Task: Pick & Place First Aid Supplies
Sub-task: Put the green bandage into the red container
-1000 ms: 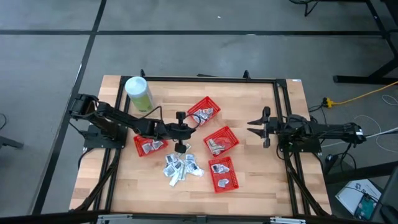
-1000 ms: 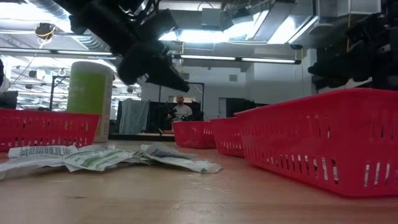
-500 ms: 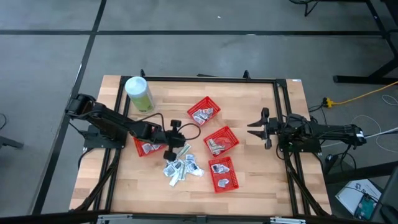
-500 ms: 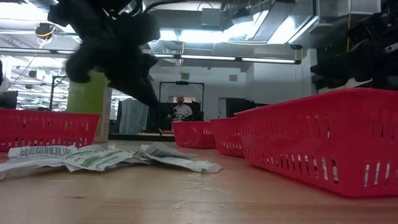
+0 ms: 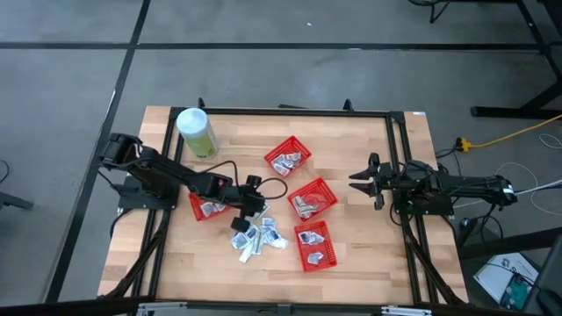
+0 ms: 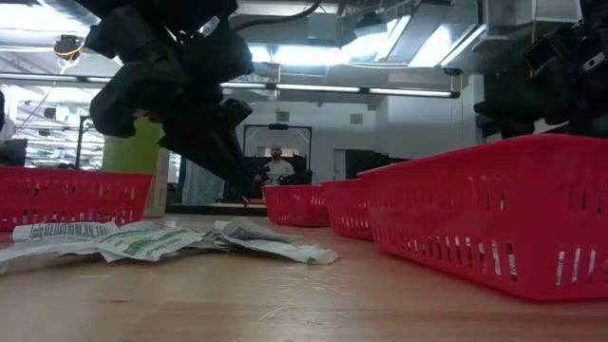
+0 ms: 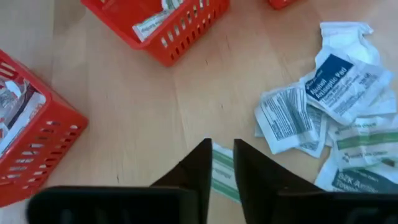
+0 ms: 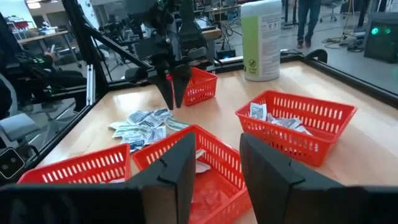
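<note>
The first aid supplies (image 5: 256, 235) lie in a loose pile of small white-grey packets on the wood, some with green or blue print (image 7: 323, 106) (image 6: 142, 239). My left gripper (image 5: 254, 203) hangs above the pile's far-left edge with its fingers pointing down (image 8: 175, 102). They are open by a narrow gap (image 7: 222, 144), through which a green-striped packet (image 7: 221, 177) shows on the table. The low view puts the fingertips (image 6: 236, 171) clear above the packets. My right gripper (image 5: 355, 180) waits open at the table's right side (image 8: 214, 140).
Several red mesh baskets holding packets stand around the pile: one to its left (image 5: 195, 209), one beyond it (image 5: 299, 143), two to its right (image 5: 327, 186) (image 5: 327, 230). A pale-green canister (image 5: 196, 132) stands at the far left. A person shows in the room behind.
My left gripper has moved a little toward the near edge, from between the baskets to the pile's far edge. It has come down and tipped its fingers downward. The packets and my right arm have stayed where they were.
</note>
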Controlling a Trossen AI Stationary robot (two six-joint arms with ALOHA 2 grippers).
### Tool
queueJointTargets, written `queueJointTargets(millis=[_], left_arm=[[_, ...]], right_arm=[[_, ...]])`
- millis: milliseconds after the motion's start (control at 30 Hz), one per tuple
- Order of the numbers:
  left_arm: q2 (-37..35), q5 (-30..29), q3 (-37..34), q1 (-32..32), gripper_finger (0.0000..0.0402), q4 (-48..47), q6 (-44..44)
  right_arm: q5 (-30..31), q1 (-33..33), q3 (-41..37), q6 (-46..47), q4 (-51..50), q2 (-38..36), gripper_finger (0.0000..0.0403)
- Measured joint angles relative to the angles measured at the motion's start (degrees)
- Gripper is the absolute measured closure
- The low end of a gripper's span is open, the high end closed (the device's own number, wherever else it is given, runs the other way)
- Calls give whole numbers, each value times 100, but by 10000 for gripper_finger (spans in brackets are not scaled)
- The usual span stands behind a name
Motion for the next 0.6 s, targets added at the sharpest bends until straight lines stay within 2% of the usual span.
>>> queueJointTargets(millis=[167,267,467,600], left_arm=[[71,4,1,153,291,-13,-335],[165,4,2,311,275,-18,-572],[675,189,262,444,271,-89,-591],[1145,225,634,470,275,-605,-553]], right_arm=[[0,0,0,-7,-1,2,276],[0,0,0,-8,-2,2,276],[-1,0,0,-8,-2,2,276],[0,0,0,-8,-2,2,276]])
